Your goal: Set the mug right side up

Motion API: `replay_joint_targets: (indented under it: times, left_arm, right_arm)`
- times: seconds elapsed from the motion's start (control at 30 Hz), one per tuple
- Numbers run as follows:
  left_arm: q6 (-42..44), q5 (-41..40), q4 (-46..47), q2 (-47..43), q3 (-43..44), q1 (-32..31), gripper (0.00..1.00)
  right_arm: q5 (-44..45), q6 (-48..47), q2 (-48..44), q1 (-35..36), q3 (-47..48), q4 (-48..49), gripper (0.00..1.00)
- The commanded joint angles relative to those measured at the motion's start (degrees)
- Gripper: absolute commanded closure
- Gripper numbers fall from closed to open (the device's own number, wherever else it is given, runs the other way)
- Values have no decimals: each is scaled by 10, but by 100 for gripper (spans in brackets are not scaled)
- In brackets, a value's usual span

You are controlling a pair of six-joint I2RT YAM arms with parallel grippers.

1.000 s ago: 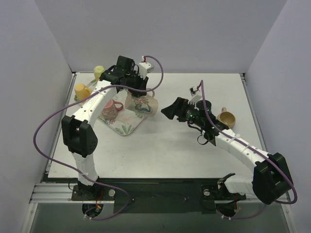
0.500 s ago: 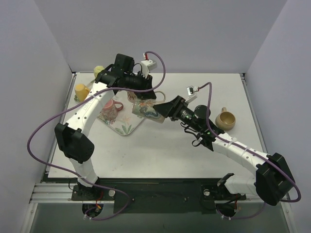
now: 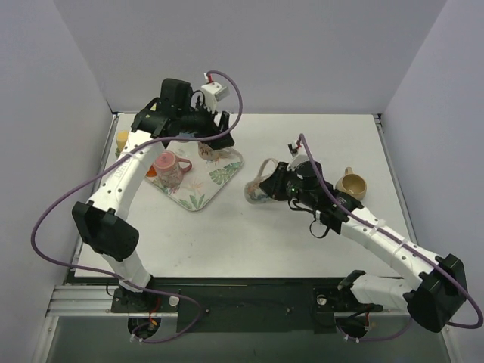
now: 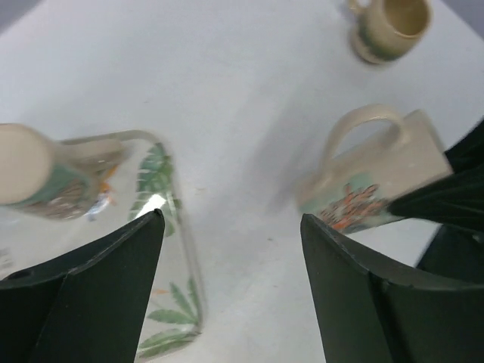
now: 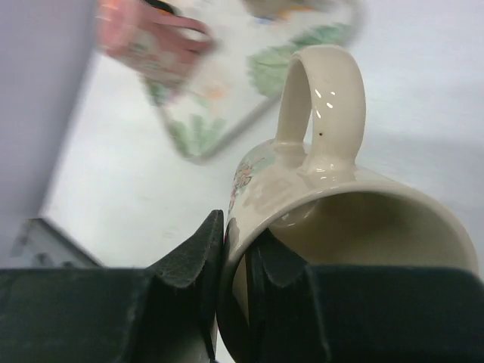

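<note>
The mug (image 3: 258,190), cream with a floral print, hangs tilted on its side just right of the tray, handle up. My right gripper (image 3: 275,185) is shut on its rim. In the right wrist view one finger sits inside the mug (image 5: 333,204) and the other outside, with the right gripper (image 5: 236,231) pinching the wall. My left gripper (image 3: 217,141) is open above the tray's far corner, holding nothing. In the left wrist view the left gripper (image 4: 231,219) frames bare table, and the mug (image 4: 370,178) lies off to its right.
A leaf-patterned tray (image 3: 198,200) lies left of centre with a pink mug (image 3: 168,166) on it. A tan mug (image 3: 352,185) stands upright right of my right arm. A yellow cup (image 3: 122,138) sits at the far left edge.
The left gripper let go of the mug, opened and moved up. The right gripper closed on the mug's rim and carried it off the tray, to the right.
</note>
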Motion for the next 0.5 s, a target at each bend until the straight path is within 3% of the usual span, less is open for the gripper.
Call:
replay_joint_targets:
  times: [0.0,0.1,0.2,0.47]
  left_arm:
    - [81,-184,33,-34,20,12,15]
    - [154,-236,34,-47,-6,11,14]
    - [194,-269,36,-59,-47,8,13]
    - [279,-334,70,-79,-147,-4,14]
  right_arm:
    - [202,-152,-11,-42,118,-257,100]
    - [210,-180,60,-94,169,-358,100]
    - [186,-170,121,-152,207,-394,100]
    - [222,-152,288,-192,320,-425,100]
